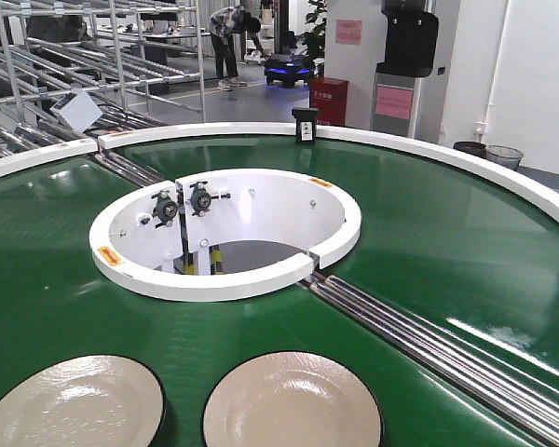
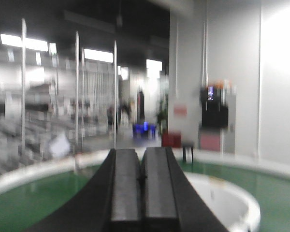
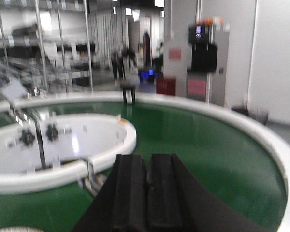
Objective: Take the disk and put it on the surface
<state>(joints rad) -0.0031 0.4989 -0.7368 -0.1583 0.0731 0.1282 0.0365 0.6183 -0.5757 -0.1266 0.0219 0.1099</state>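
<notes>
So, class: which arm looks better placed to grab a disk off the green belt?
Probably right. The right pincer looks out across the belt, with what may be a disk edge low-left in its view. The left pincer sees no disk. Both are shut.

A factory or warehouse hall, shown by a large green ring-shaped conveyor belt [image 1: 429,233] with white rims [image 1: 224,284] and steel rollers [image 1: 429,345], metal roller racks [image 1: 65,65] behind it, and a blue-lit wheeled cart [image 1: 289,70] on the open grey floor.
</notes>
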